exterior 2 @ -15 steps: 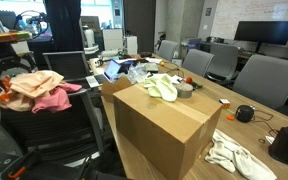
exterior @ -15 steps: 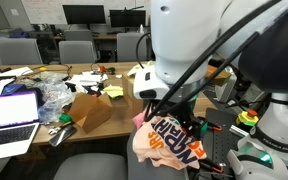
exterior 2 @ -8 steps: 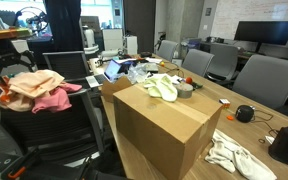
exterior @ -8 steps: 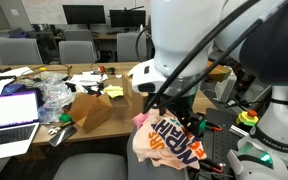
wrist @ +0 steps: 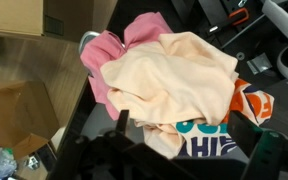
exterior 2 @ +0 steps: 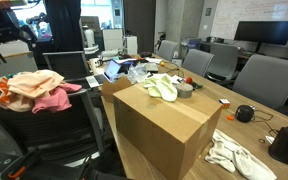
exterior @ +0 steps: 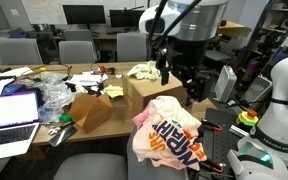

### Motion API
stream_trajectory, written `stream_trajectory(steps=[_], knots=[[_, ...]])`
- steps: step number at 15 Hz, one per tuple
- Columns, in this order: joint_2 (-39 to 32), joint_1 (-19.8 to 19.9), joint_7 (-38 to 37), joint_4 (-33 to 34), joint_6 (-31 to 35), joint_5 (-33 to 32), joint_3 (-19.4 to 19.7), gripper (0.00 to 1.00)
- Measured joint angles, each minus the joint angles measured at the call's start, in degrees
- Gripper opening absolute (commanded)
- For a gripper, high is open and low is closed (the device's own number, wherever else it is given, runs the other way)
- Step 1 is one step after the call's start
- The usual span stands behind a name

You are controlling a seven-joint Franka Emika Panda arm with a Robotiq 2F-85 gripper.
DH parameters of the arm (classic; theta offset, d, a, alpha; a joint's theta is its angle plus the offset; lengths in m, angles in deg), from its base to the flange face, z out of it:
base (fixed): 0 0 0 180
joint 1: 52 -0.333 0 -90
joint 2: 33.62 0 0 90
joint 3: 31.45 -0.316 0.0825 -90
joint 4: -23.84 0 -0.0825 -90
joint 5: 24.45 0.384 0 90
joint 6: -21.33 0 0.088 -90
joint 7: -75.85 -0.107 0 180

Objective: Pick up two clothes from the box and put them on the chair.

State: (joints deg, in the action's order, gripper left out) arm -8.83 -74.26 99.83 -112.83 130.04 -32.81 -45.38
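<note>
The arm is now over the chair, with the hand pointing down. In the wrist view the hand is spread wide and holding nothing, its two dark fingers framing the heap below without touching it.

The clothes lie piled over the top of the chair back. From above they show as a pink piece, a peach one spread over the middle, and an orange-and-white shirt with teal lettering at the far side. In an exterior view that printed shirt droops over the chair back.

The box stands just beside the chair, and a pale cloth is on its top. There is open air between hand and pile, and the chair back is underneath the heap. A white rag lies on the bench past the box.

A second ago the arm was low and filled the near exterior view; it has since lifted clear. The heap has not shifted.
</note>
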Motion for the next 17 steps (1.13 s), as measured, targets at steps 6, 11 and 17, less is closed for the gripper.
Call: stream_trajectory(steps=[6,11,17], knots=[[4.3,5.0,-4.2,0.3,-0.4,-2.1,3.6,1.0],[6.7,12.8,-7.8,-0.5,-0.5,-3.8,9.6,1.0],[11.7,21.4,-12.4,-6.5,-1.0,-3.8,17.2,1.0]])
